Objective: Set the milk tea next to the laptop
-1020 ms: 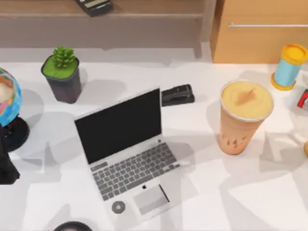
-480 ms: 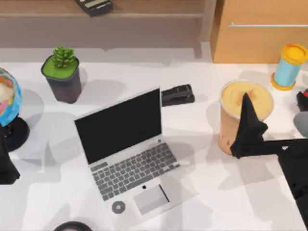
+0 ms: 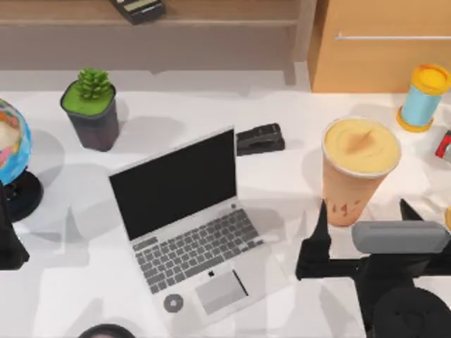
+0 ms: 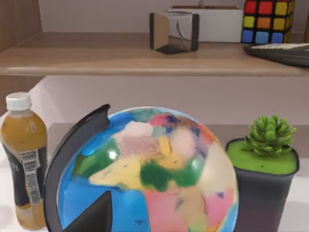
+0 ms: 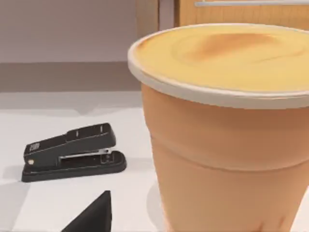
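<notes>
Dropped lower than before, right gripper [image 3: 363, 224] sits spread just before the milk tea [image 3: 356, 169], an upright tan cup, creamy swirled top.

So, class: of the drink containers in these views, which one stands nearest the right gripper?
The milk tea, the open tan cup just ahead of the right gripper; the capped bottle stands by the globe.

Translucent plastic milk tea [image 3: 356, 165] cup, matt silver laptop [image 3: 187, 225] – glossy black screen, smooth white table [image 3: 296, 296]
</notes>
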Tool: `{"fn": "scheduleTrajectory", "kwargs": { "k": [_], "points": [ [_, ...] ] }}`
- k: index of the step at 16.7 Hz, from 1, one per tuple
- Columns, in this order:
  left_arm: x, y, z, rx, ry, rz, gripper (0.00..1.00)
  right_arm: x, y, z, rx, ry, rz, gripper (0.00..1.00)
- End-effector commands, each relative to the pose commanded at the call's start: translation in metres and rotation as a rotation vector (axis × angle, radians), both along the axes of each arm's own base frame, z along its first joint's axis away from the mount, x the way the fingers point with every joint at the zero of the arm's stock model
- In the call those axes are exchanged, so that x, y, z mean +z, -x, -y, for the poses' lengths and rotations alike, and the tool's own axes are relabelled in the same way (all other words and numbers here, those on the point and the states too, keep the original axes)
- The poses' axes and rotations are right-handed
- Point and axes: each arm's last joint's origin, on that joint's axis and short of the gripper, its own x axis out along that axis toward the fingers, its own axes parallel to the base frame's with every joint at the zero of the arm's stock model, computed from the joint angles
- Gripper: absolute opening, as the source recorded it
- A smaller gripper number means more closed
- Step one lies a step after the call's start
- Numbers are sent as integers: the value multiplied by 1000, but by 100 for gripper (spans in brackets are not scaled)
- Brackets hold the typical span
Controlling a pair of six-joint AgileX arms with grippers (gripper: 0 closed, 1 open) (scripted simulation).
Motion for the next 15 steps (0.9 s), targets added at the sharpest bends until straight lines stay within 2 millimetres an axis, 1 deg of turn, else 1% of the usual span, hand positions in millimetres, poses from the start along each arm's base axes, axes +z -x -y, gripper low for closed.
{"fn": "scheduleTrajectory", "kwargs": {
  "k": [3,9,10,12,15],
  "points": [
    [0,0,0,0,0,0,100,-10,2,-1,-30,38,-13,100],
    [0,0,0,0,0,0,100,-11,1,0,-33,41,-15,100],
    [0,0,0,0,0,0,100,-10,-3,-1,-32,40,-14,100],
    [0,0,0,0,0,0,100,-11,-17,-4,-30,38,-13,100],
    [0,0,0,0,0,0,100,-14,-49,-3,-32,38,-14,100]
  ]
}}
